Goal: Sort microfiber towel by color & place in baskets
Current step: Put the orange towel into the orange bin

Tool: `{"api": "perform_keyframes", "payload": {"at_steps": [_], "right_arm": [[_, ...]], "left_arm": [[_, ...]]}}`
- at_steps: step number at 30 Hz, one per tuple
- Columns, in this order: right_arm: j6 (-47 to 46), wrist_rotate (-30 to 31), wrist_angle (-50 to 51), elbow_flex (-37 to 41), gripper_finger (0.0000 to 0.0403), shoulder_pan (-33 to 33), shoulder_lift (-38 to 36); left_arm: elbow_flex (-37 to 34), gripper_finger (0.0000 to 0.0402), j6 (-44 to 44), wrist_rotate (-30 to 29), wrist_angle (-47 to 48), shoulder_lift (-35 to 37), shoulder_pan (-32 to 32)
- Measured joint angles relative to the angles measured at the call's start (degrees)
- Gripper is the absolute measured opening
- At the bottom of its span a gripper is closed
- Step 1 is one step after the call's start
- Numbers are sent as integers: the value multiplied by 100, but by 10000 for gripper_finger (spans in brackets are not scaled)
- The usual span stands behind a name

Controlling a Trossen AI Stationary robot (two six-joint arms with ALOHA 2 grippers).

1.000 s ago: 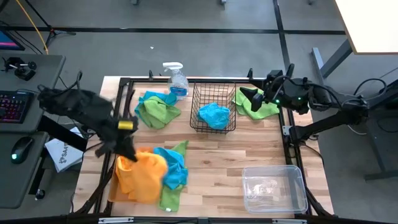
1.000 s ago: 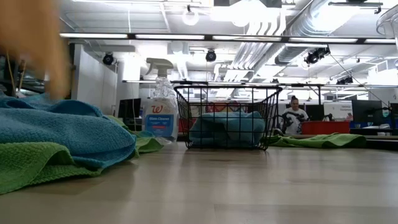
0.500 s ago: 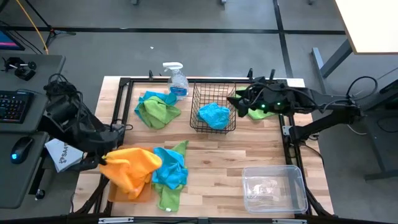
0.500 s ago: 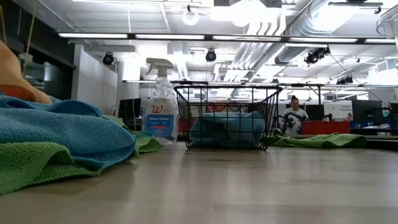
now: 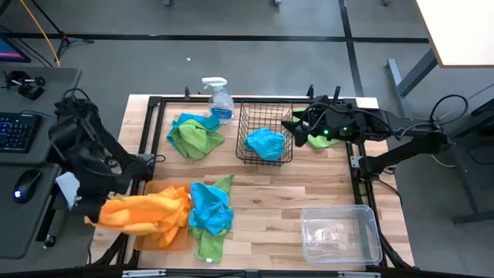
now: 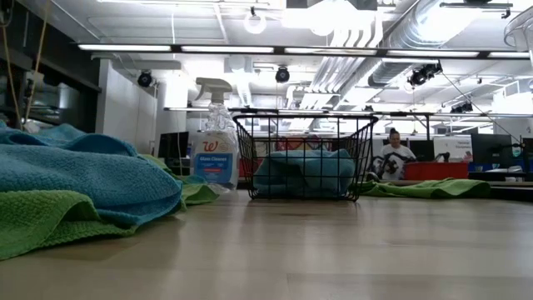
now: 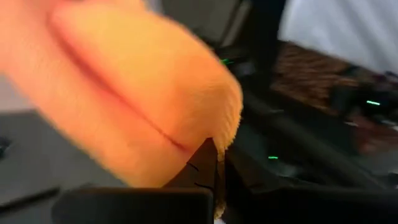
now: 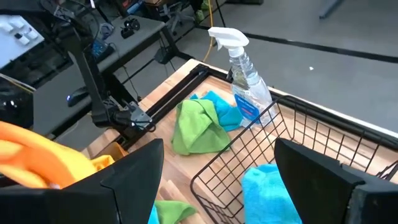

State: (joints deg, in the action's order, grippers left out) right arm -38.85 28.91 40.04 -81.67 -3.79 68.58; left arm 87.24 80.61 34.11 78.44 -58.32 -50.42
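Observation:
My left gripper (image 5: pixel 102 210) is shut on an orange towel (image 5: pixel 143 213) past the table's left edge; its fingers (image 7: pixel 214 163) show under orange cloth. An orange-brown tray (image 5: pixel 171 239) lies beneath the towel's right end. Beside it, a blue towel (image 5: pixel 210 208) lies over a green one (image 5: pixel 210 245). The black wire basket (image 5: pixel 265 116) holds a blue towel (image 5: pixel 266 144). My right gripper (image 5: pixel 298 123) is open (image 8: pixel 217 186), beside that basket and above a green towel (image 5: pixel 324 140). The clear tub (image 5: pixel 340 233) stands at the near right. My left gripper pinches a bunched fold of the orange towel (image 7: pixel 219 138) between its two shut fingers. The towel stretches from the gripper toward the table's right. Its right end (image 5: pixel 176 210) rests over the tray, against the blue towel.
A green and blue towel pile (image 5: pixel 193 133) lies left of the basket, with a clear spray bottle (image 5: pixel 218 99) at the far edge behind it. Bare wood lies in the table's middle (image 5: pixel 285 193). A keyboard and mouse sit on a desk to the left (image 5: pixel 19 131).
My left gripper has moved toward the table's left and near edges, past the left edge, pulling the orange towel with it. The towel is now drawn out long; its right end stays over the tray. My right gripper moved left toward the wire basket, then held still.

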Motion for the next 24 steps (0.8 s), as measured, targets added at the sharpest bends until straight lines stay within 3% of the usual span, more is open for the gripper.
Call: {"api": "perform_keyframes", "payload": {"at_steps": [7,16,20,24], "right_arm": [[306,-2,1,0,303,0,0],[573,-6,-24,0,303,0,-70],[636,-8,-17,0,303,0,-76],[636,-15,54,0,303,0,-76]], "left_arm": [[151,0,-799,-2010,-852,-81,350],[144,0,-2585,-3729,-616,-734,728],[-170,0,-2803,-4345,-560,-885,725],[-1016,0,-2202,-4317,-558,-692,622]]}}
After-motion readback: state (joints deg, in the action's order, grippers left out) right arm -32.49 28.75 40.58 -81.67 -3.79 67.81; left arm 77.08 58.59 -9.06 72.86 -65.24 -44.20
